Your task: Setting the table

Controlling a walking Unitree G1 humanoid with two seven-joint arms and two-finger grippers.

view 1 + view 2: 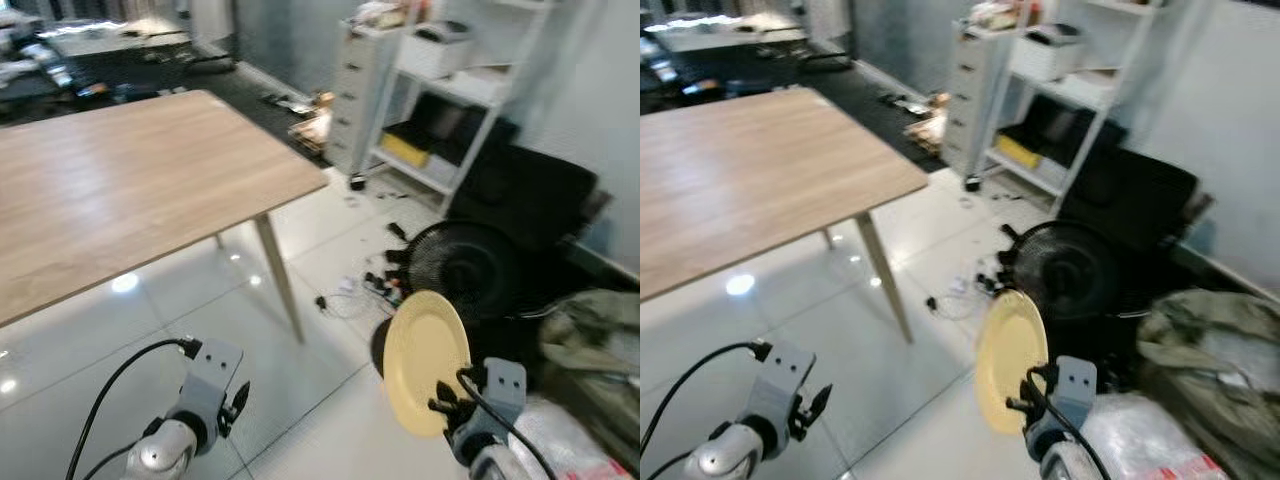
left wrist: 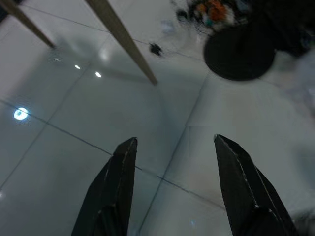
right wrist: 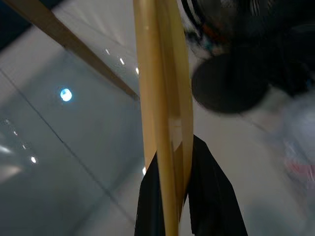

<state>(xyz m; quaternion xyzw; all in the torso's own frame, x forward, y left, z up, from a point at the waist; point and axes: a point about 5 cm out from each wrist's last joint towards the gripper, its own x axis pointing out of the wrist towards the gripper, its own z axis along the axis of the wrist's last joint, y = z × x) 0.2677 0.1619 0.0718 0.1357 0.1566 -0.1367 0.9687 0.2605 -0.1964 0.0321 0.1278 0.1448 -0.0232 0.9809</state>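
While the robot stands on a white tiled floor, its right gripper has its jaws closed on the lower rim of a yellow plate, held upright on edge, low and to the right. Its left gripper hangs over the floor with jaws apart, holding nothing. Ahead and to the left stands a wooden desk with a bare top. Behind the plate sits a black fan; farther back, white shelves. Judging by this, table setting has barely begun: the plate has yet to reach the desk.
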